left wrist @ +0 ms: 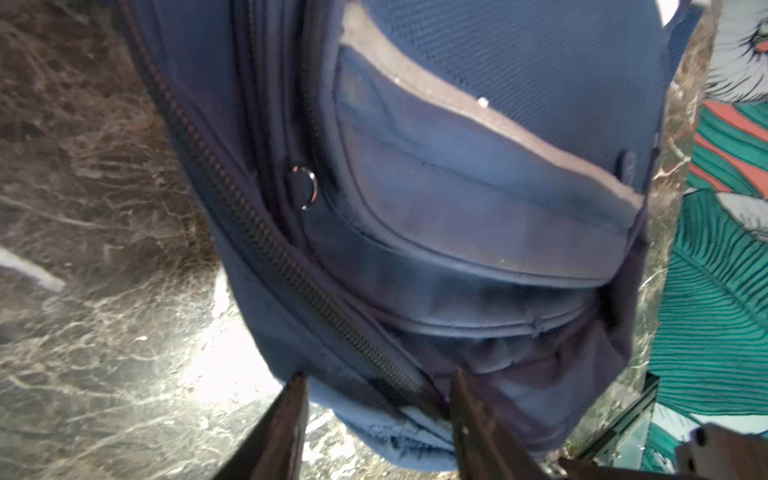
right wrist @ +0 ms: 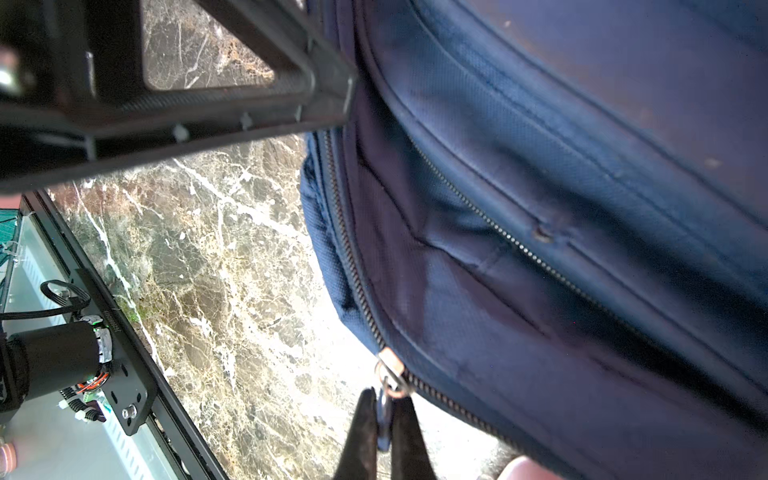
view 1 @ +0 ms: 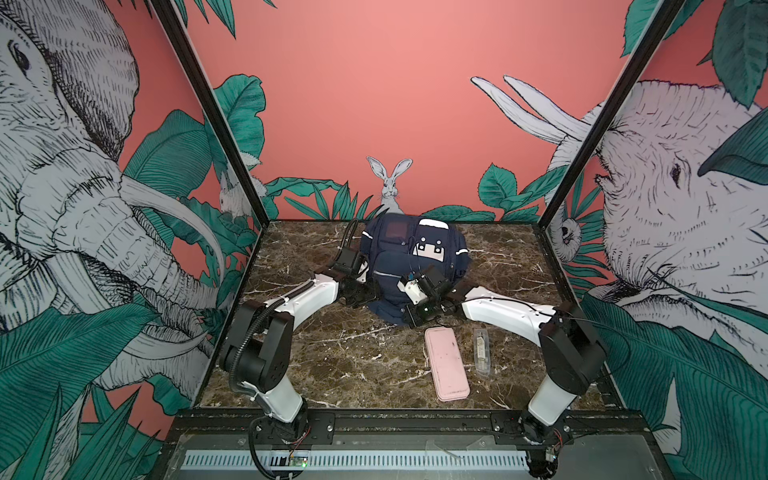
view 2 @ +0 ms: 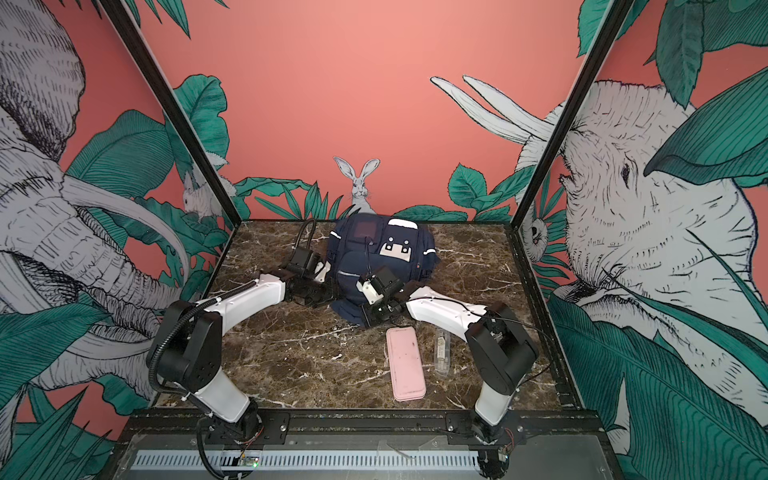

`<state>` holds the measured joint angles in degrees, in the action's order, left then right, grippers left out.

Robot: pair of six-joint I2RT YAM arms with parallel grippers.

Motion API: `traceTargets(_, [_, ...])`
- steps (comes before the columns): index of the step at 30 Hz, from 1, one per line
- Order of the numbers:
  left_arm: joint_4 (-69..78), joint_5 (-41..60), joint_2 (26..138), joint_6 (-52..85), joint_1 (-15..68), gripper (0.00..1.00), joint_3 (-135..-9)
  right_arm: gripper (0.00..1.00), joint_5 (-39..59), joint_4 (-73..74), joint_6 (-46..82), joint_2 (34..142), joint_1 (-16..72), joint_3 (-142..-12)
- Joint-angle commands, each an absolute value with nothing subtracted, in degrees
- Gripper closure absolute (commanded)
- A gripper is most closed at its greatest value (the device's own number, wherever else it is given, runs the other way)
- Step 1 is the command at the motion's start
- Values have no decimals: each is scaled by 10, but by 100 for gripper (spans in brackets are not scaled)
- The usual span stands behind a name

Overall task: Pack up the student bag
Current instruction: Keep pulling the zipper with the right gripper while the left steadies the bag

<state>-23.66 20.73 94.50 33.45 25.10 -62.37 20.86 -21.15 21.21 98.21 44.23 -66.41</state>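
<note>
Along the near edge runs one black rail [view 1: 395, 424] with a slotted grey cable duct [view 1: 415, 461] in front of it, and two arm bases stand on the rail, one at each end. From there the left arm [view 1: 307, 297] and the right arm [view 1: 507, 311] both reach inward over the table [view 1: 332, 357], a dark brown marble-patterned top with white veins. Two loose items lie on the near right part of the table: one flat pink case [view 1: 446, 365], and just to its right, apart from it, one small clear packet [view 1: 481, 351]. Beyond them, at the far middle of the table, lies the one student bag [view 1: 386, 257], navy, with a white patch [view 1: 432, 251] and a dark square patch [view 1: 392, 230] facing up. The right gripper [right wrist: 384, 432] is at the bag's near side, its fingers [right wrist: 361, 432] pinched together on the zipper pull [right wrist: 384, 411] of a zip that runs along the rim. The left gripper [left wrist: 378, 411] is at the bag's left near side; its fingers [left wrist: 469, 415] stand apart with the zipped rim between them, and I cannot tell whether they pinch it. Three walls enclose the table, coral pink with green leaves: one elephant [view 1: 62, 187] on the left wall, one elephant [view 1: 665, 187] on the right wall, and a rabbit [view 1: 390, 183] at the middle of the far wall.
</note>
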Motion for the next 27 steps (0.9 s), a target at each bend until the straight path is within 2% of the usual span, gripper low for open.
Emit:
traceTargets(1, [-224, 205, 951, 344, 257, 52, -629, 100, 237, -205, 206, 985, 456, -687])
traceTargets(7, [-226, 205, 966, 342, 256, 75, -650, 100, 240, -205, 205, 991, 463, -688])
traceTargets(12, [-244, 196, 970, 326, 256, 100, -668, 100, 230, -212, 201, 993, 465, -688])
traceTargets(27, [-276, 179, 948, 295, 205, 100, -680, 100, 200, -243, 182, 980, 455, -676])
